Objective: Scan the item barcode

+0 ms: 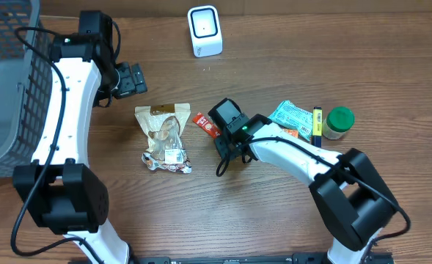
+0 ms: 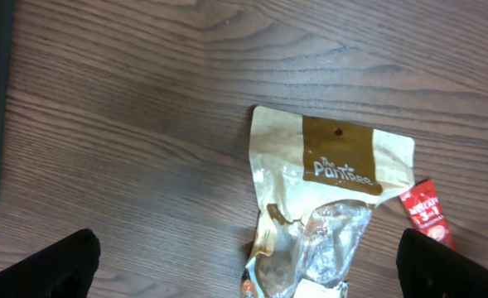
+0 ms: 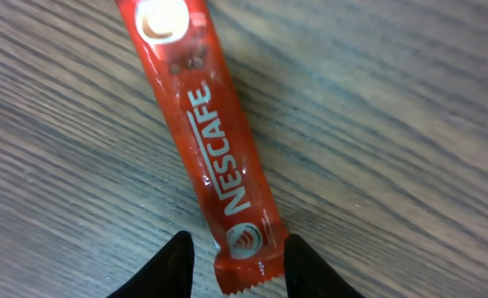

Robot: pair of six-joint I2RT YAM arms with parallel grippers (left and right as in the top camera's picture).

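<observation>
Right tool (image 3: 239, 269) hangs low over the desk (image 1: 201, 220), its two dark fingertips (image 3: 171, 269) standing apart on either side of the bottom end of a red Nescafe sachet (image 3: 210, 141), with a sliver of wood showing between one fingertip and the wrapper. We find the sachet lying flat on the wood near the middle of the desk, logo up. Just left of the sachet lies a tan-and-clear Pantree snack bag (image 1: 164, 138). Farther left of the sachet hovers the left tool (image 2: 245, 269), its jaws spread wide and holding nothing. Beyond the sachet, toward the far edge, a white scanner (image 1: 204, 31) stands upright. Right of the sachet we count a teal packet (image 1: 293, 114), a slim yellow-and-black tube (image 1: 317, 123) and a green-lidded jar (image 1: 339, 122). Far left of the sachet sits a dark wire basket (image 1: 3, 81).
</observation>
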